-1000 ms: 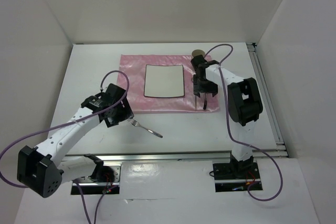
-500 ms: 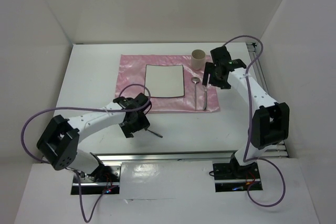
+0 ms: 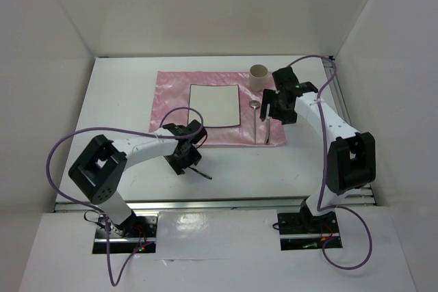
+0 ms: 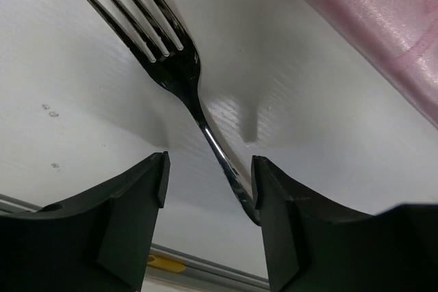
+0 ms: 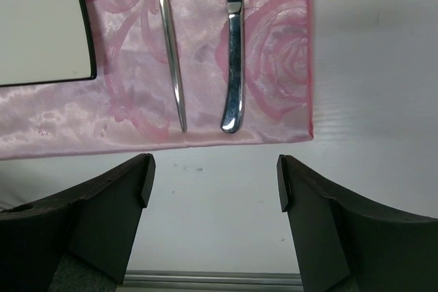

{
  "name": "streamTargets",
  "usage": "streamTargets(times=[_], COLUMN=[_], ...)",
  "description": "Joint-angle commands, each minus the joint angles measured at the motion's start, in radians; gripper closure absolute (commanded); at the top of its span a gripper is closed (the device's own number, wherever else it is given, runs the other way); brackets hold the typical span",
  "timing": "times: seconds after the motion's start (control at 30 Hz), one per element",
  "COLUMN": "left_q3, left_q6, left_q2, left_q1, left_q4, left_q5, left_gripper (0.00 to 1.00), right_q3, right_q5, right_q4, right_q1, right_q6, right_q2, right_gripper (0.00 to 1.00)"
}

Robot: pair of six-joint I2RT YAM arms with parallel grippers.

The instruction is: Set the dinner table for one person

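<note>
Fork (image 4: 179, 73), stiff and slick on the surface (image 4: 328, 135): I'd pinch its handle. Left fingers (image 4: 130, 217), right fingers (image 5: 102, 217) gape empty.

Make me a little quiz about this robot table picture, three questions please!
1. True or false: the shiny silver metal fork lies on the glossy pink rectangular cloth.
2. What lies right of the small white square plate? A) a slim silver spoon and a silver knife B) two forks C) a napkin
3. Fill the gap: the left gripper is ____, one finger on either side of the fork's handle.

Key: 1 false, it lies on the large matte white tabletop; 2 A; 3 open.
</note>
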Motion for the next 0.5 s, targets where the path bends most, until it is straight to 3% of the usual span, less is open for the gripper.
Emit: streamTargets(times=[0.0, 0.07, 0.1, 0.17, 0.27, 0.47], left_q3=[0.018, 0.018, 0.006, 0.006, -0.020, -0.092], left_q6=[-0.037, -0.046, -0.046, -0.032, -0.023, -0.009], left_q2=[0.022, 0.033, 0.033, 0.033, 0.002, -0.223], left_q1=[-0.003, -0.003, -0.003, -0.003, -0.003, -0.003], left_q4=[0.014, 0.014, 0.014, 0.014, 0.000, -0.106], left_q5=[-0.029, -0.029, -0.029, -0.029, -0.054, -0.111], left_gripper=[0.33, 0.41, 0.50, 0.55, 0.70, 1.00], right_q3=[-0.020, -0.031, -0.031, -0.031, -0.031, -0.031], right_q5=[-0.042, -0.042, -0.042, -0.024, -0.005, -0.005], right_q4=[0.038, 0.038, 0.038, 0.038, 0.038, 0.047], right_q1=[0.019, 0.019, 0.028, 0.028, 0.028, 0.028], right_q6=[0.010, 0.010, 0.010, 0.010, 0.010, 0.019], right_q2=[-0.024, -0.024, -0.024, -0.024, -0.024, -0.024], right_gripper=[0.16, 0.16, 0.16, 0.16, 0.16, 0.16])
